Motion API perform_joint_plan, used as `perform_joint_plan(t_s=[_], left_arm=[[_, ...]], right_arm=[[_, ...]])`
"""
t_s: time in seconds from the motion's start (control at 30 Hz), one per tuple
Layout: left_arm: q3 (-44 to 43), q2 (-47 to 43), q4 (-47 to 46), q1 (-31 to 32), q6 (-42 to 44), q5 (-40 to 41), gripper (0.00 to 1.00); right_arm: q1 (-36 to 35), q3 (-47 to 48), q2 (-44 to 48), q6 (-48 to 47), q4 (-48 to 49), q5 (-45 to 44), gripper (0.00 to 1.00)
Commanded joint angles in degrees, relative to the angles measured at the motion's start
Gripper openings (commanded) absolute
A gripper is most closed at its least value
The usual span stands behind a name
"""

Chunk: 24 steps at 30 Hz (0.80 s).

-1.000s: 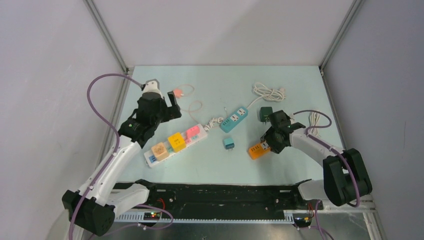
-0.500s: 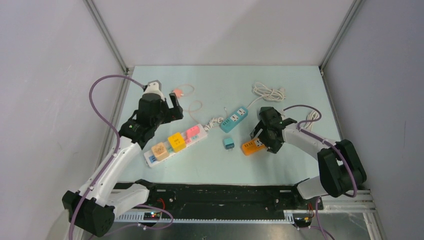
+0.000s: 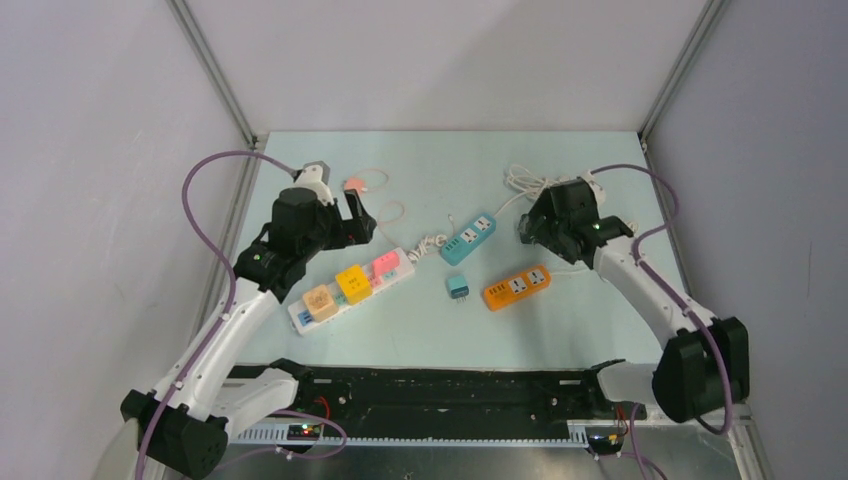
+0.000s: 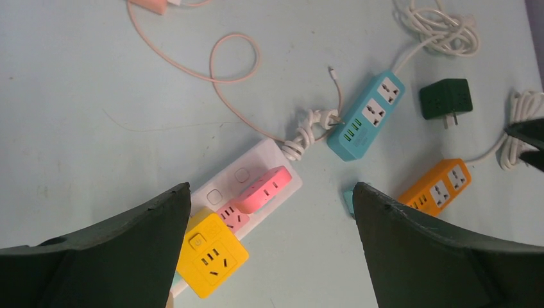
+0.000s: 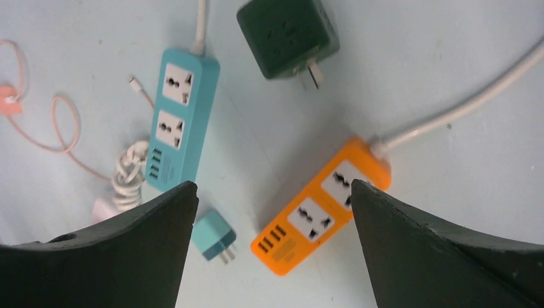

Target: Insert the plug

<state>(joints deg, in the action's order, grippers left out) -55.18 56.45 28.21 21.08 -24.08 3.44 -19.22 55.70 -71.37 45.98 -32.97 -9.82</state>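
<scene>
From above, the left arm (image 3: 235, 315) reaches over the left side of the table (image 3: 420, 340). Its end hangs above the far tip of the white strip (image 3: 300, 318), which carries coloured adapters (image 3: 352, 282). The right arm (image 3: 640, 285) hangs over the far right, beside a coil of white cable (image 3: 535, 183); the gap between its fingers is hard to judge here. The orange strip (image 3: 516, 287) lies free near the teal plug (image 3: 458, 286), with the blue strip (image 3: 468, 238) just beyond. In the left wrist view the left fingers (image 4: 109, 256) stand wide apart, holding and touching nothing. Below them lie the white strip and its adapters, and farther off the blue strip, the green plug (image 4: 446, 98) and the orange strip. In the right wrist view the right fingers (image 5: 442, 256) are likewise spread wide and empty, above the table. The green plug lies loose at the top, prongs toward the orange strip but apart from it. The teal plug lies unplugged beside the left finger, near the orange strip's end.
</scene>
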Motion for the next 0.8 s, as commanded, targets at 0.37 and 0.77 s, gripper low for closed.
perform_joint_plan(t_s=[0.37,0.77], left_arm=[[-1.2,-1.4,-2.2,-0.2,2.4,-6.3,1.00],[-1.8,-0.2,-2.0,-0.2,3.9,-6.0,1.00]], right_arm=[[3.0,22.7,-31.9,-26.7,-1.2,-5.0,0.96],[2.8,26.4,-39.2,-28.2,-1.0,-2.9,0.81]])
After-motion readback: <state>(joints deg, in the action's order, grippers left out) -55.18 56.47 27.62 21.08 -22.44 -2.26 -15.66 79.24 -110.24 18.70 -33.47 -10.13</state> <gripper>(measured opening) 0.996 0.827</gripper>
